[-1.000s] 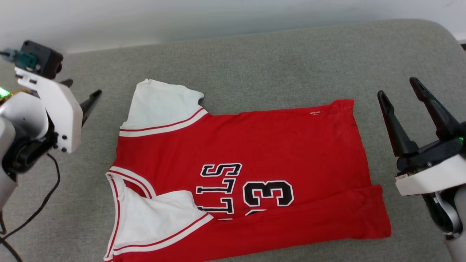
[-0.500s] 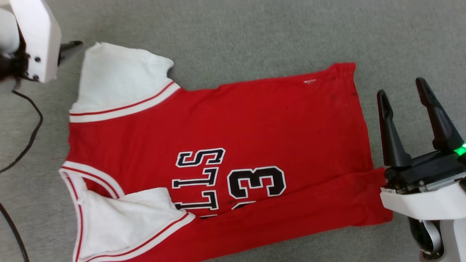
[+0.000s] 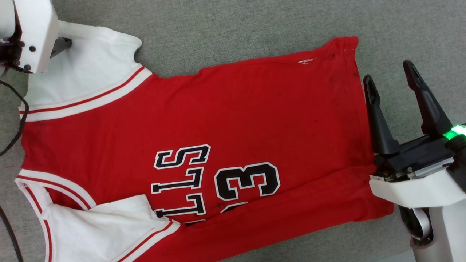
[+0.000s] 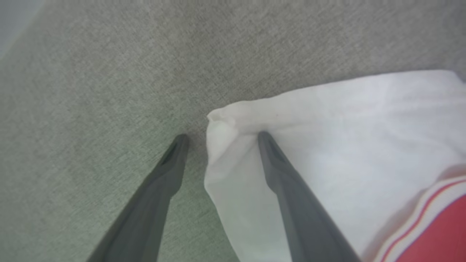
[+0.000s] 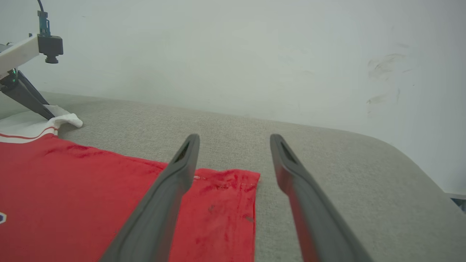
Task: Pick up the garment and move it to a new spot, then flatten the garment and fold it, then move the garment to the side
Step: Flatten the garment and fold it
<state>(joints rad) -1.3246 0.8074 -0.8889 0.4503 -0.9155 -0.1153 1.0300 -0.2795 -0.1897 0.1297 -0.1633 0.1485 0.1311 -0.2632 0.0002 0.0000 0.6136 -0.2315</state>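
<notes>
The red jersey (image 3: pixel 236 109) lies spread on the grey cushion (image 3: pixel 236 22), lettering up, with its near long edge folded over. One white sleeve (image 3: pixel 83 76) lies at the far left and the other (image 3: pixel 105 229) at the near left. My left gripper (image 4: pixel 220 136) is open and straddles the far sleeve's corner (image 4: pixel 218 120), one finger on the cloth and one on the cushion. In the head view its white wrist housing (image 3: pixel 32 32) hides most of it. My right gripper (image 3: pixel 387 71) stands open at the hem's far corner (image 5: pixel 240 182), holding nothing.
A black cable (image 3: pixel 14 120) hangs beside the jersey's left edge. A pale wall (image 5: pixel 233 54) rises behind the cushion, whose rounded edge (image 5: pixel 418 163) falls off at the right. Bare cushion lies beyond the jersey.
The head camera has tilted down, so the whole picture has shifted. My left gripper has come onto the far sleeve's corner, and my right gripper now sits closer to the hem.
</notes>
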